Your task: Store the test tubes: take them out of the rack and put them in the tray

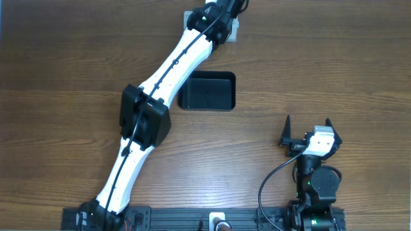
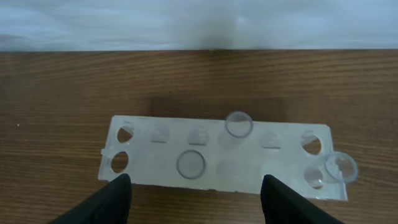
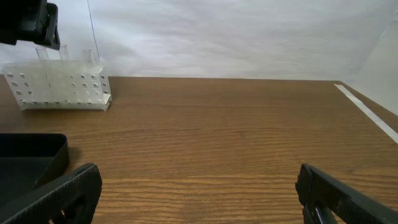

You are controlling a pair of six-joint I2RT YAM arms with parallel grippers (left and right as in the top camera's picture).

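A clear plastic rack lies on the wooden table at the far edge, directly below my left gripper, which hovers open above it. Three clear test tubes stand in the rack: one in the back row, one in the front row, one at the end corner. In the top view the left gripper covers most of the rack. The black tray sits empty in the table's middle. My right gripper rests open near its base, holding nothing. From it I see the rack and tray.
The left arm's white links stretch diagonally across the table and pass over the tray's left corner. A pale wall runs just behind the rack. Bare wood lies between the right gripper and the rack.
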